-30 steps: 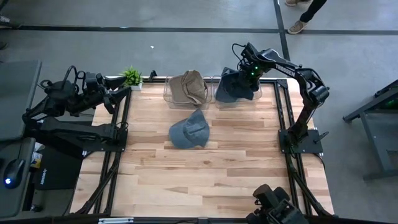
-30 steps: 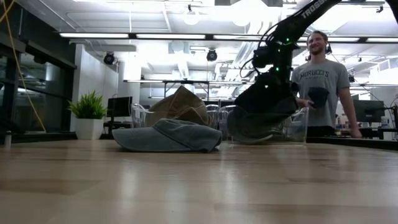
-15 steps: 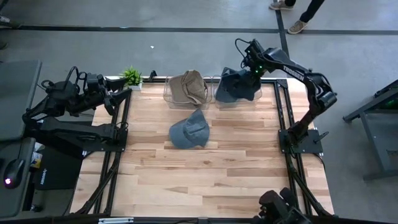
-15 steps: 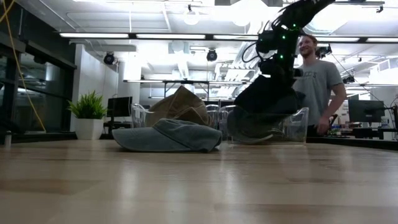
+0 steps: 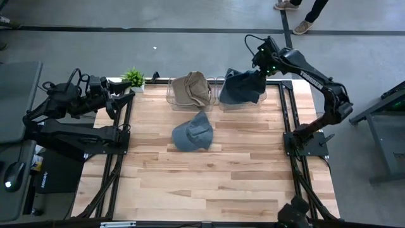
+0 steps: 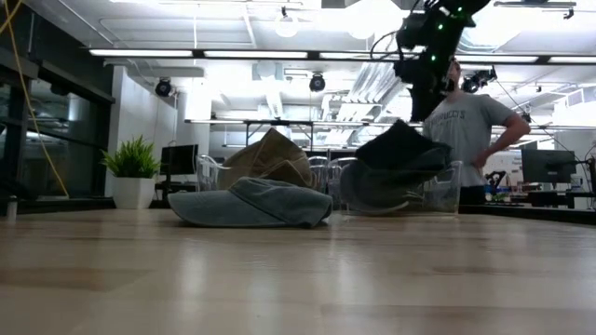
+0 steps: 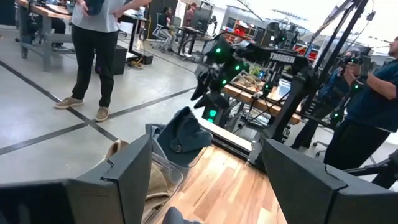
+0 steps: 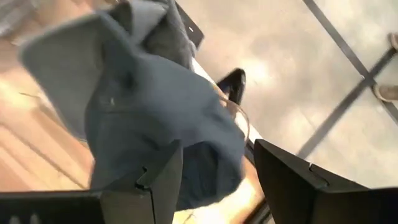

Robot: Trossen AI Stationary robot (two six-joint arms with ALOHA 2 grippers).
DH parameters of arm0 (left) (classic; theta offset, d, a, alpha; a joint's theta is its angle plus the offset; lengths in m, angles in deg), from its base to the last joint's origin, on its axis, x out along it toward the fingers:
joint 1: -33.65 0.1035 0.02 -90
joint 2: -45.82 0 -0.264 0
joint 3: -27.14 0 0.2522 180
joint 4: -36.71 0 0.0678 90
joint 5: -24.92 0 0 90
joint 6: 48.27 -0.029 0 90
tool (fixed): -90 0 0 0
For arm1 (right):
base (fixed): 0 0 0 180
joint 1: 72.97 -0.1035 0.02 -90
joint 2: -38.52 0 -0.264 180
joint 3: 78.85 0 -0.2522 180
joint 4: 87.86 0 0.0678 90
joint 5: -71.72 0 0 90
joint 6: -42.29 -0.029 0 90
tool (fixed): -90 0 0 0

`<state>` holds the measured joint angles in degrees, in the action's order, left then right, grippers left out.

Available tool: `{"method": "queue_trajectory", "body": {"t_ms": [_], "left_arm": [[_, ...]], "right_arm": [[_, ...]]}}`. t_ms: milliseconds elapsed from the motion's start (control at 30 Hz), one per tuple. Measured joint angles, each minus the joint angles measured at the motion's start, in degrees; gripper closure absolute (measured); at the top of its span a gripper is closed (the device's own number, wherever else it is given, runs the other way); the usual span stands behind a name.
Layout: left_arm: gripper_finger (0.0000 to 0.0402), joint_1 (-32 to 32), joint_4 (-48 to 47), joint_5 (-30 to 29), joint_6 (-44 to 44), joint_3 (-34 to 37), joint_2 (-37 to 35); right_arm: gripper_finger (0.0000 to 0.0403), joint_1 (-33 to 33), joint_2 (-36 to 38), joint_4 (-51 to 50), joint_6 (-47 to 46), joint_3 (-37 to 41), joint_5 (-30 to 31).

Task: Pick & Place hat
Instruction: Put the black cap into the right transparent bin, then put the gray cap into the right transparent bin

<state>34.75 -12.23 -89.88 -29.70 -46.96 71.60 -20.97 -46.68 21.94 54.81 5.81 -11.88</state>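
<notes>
A dark blue hat lies in the right clear bin at the table's far edge, its crown poking above the rim. My right gripper hangs open above the hat's right side, and in the right wrist view the hat fills the space below the fingers. A tan hat rests in the left clear bin. A blue-grey hat lies flat on the wood in front of the bins. My left gripper waits open and level at the far left.
A small potted plant stands at the far left corner. Black frame rails run along both sides of the table. A person stands beyond the far edge. Bare wood fills the near half.
My right gripper has risen out of the right bin and drawn back toward the table's far right corner, tipping a little less steeply. The dark blue hat has stayed in the bin. The person behind the table has shifted.
</notes>
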Motion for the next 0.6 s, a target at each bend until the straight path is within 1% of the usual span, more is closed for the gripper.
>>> {"method": "queue_trajectory", "body": {"t_ms": [133, 200, 267, 333, 367, 500, 600], "left_arm": [[0.0136, 0.0, -1.5, 0.7, 0.0, 0.0, 0.0], [0.0136, 0.0, -2.6, 1.9, 0.0, 0.0, 0.0], [0.0136, 0.0, -3.5, 2.8, 0.0, 0.0, 0.7], [0.0136, 0.0, -4.5, 3.6, 0.0, 0.0, 1.3], [0.0136, 0.0, -5.1, 4.0, -0.1, 0.0, 2.0], [0.0136, 0.0, -7.4, 5.2, -0.2, 0.0, 5.0], [0.0136, 0.0, -8.6, 6.7, 0.2, 0.0, 7.6]], "right_arm": [[0.021, -0.3, 3.1, 1.4, -0.6, 0.0, -3.6], [0.021, -1.0, 4.5, 2.6, -2.1, 0.0, -7.7], [0.021, -2.6, 5.7, 4.5, -3.5, 0.0, -13.2], [0.021, -5.4, 6.5, 7.3, -4.8, 0.0, -17.6], [0.021, -7.1, 6.6, 8.6, -5.3, -0.1, -18.8], [0.021, -13.7, 5.6, 12.6, -7.6, -0.1, -19.1], [0.021, -17.6, 4.4, 12.2, -11.9, -0.1, -20.0]]}}
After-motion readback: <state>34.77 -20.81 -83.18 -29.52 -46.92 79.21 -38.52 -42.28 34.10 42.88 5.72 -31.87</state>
